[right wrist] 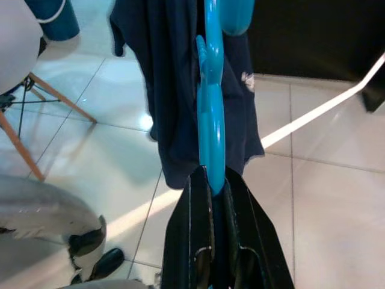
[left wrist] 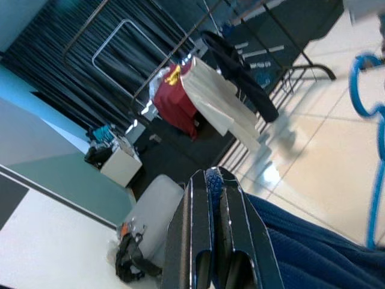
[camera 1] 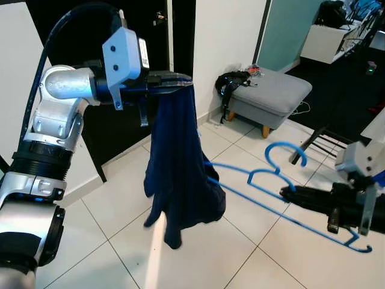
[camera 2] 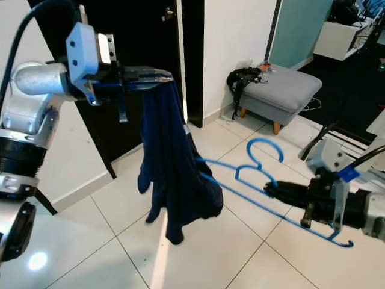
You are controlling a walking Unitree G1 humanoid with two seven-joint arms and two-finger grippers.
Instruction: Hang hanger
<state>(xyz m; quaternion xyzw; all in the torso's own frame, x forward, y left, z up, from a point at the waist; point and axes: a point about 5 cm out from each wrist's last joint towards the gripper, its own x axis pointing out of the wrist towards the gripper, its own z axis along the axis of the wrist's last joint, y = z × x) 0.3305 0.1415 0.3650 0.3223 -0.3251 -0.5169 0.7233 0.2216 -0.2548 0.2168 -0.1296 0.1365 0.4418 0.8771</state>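
Observation:
My left gripper [camera 1: 183, 80] is raised at shoulder height and shut on the top of a dark navy garment [camera 1: 177, 174], which hangs limp below it over the tiled floor. My right gripper [camera 1: 290, 194], low on the right, is shut on a blue plastic hanger [camera 1: 271, 174]. The hanger lies almost flat, hook [camera 1: 286, 152] pointing away, one arm reaching left into the garment's lower folds. In the right wrist view the hanger [right wrist: 210, 114] runs straight out from the fingers toward the garment [right wrist: 174, 96]. In the left wrist view navy cloth [left wrist: 313, 253] sits pinched between the fingers.
A grey padded stool [camera 1: 271, 93] with wooden legs stands behind, a black bag [camera 1: 231, 81] against it. A dark doorway [camera 1: 129, 129] is behind the left arm. A black clothes-rack leg [camera 1: 316, 141] crosses the floor on the right. Open white tiles [camera 1: 198, 253] lie below.

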